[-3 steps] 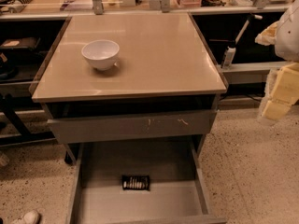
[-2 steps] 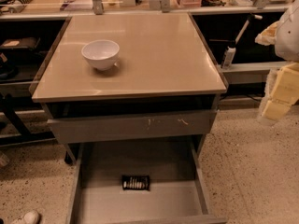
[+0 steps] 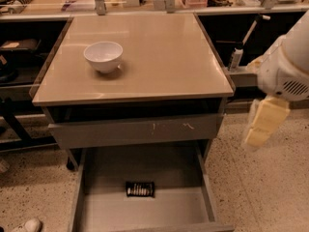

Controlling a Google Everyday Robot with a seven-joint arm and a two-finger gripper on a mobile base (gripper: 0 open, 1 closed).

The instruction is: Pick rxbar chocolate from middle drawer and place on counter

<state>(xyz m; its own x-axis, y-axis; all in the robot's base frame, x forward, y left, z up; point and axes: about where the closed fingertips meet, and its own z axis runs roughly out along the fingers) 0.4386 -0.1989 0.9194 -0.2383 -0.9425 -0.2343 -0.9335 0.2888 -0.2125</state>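
Observation:
The rxbar chocolate (image 3: 140, 189) is a small dark wrapped bar with pale print. It lies flat on the grey floor of the open middle drawer (image 3: 169, 211), near the middle. The beige counter (image 3: 159, 57) is above it, on the grey cabinet. My gripper (image 3: 254, 138) hangs pale yellow below the white arm (image 3: 289, 62). It is to the right of the cabinet, beyond the counter's front right corner, over the floor. It is well apart from the bar and holds nothing that I can see.
A white bowl (image 3: 103, 56) stands on the counter's left half. A shut grey drawer front (image 3: 135, 129) with scratch marks sits above the open drawer. Dark side shelves (image 3: 21, 57) flank the cabinet. A speckled floor (image 3: 260, 192) lies to the right.
My arm and gripper have moved down and to the left, closer to the cabinet's right side. The bar, bowl and drawer have not moved.

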